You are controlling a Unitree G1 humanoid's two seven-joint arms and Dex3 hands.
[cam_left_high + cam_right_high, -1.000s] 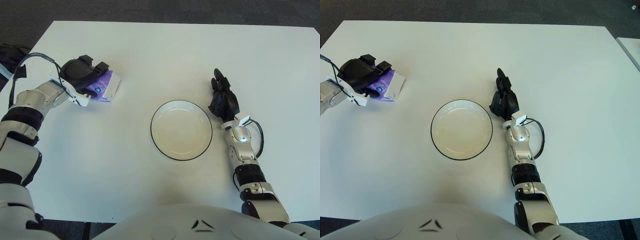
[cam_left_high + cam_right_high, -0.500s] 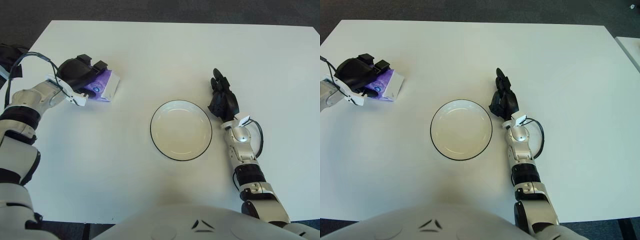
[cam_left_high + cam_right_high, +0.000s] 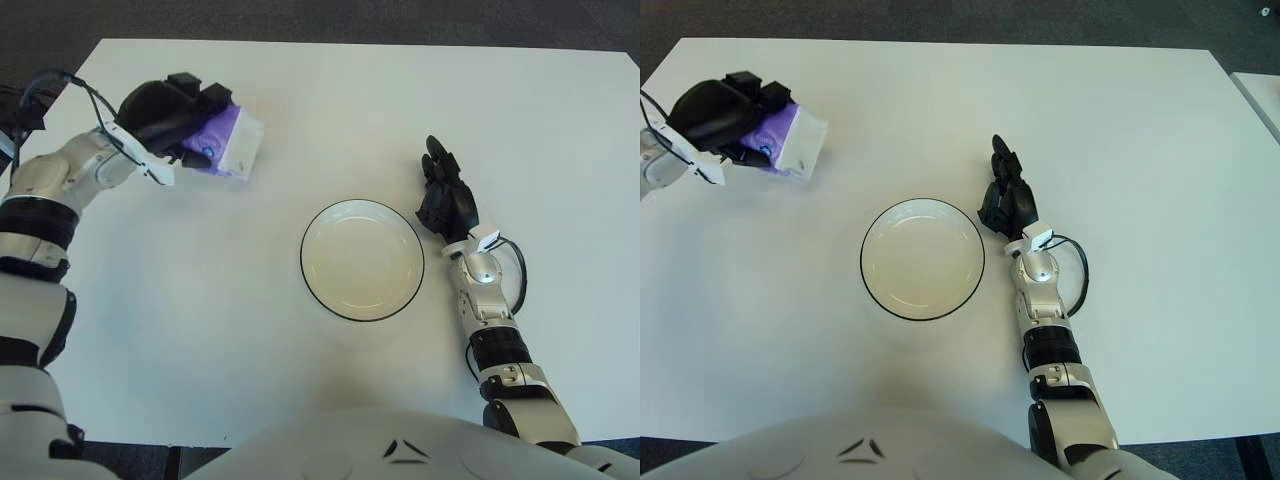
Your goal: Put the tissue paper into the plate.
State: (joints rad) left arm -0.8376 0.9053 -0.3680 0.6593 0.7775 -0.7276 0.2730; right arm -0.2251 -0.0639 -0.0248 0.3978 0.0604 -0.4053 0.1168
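One tissue paper pack (image 3: 228, 146), a soft purple and white packet with crinkled wrapping, is sitting in the grip of the left robot hand (image 3: 165, 110) over the far left part of the table (image 3: 330, 110). The black fingers (image 3: 205, 93) of that robot hand are curling over the top of the pack and pinching it, and the pack is tilting, its white end pointing toward the middle of the table. Whether the pack is touching the table or hanging just above it cannot be told.

One plate (image 3: 362, 260) is lying near the middle of the table, well apart from the pack. It is round and shallow, cream white inside with a thin dark rim, and it is holding nothing.

The right robot hand (image 3: 446, 194) is resting on the table just beside the plate's right edge, its black fingers stretched out together and pointing away from the robot, gripping nothing.

The table is a single smooth white rectangle.
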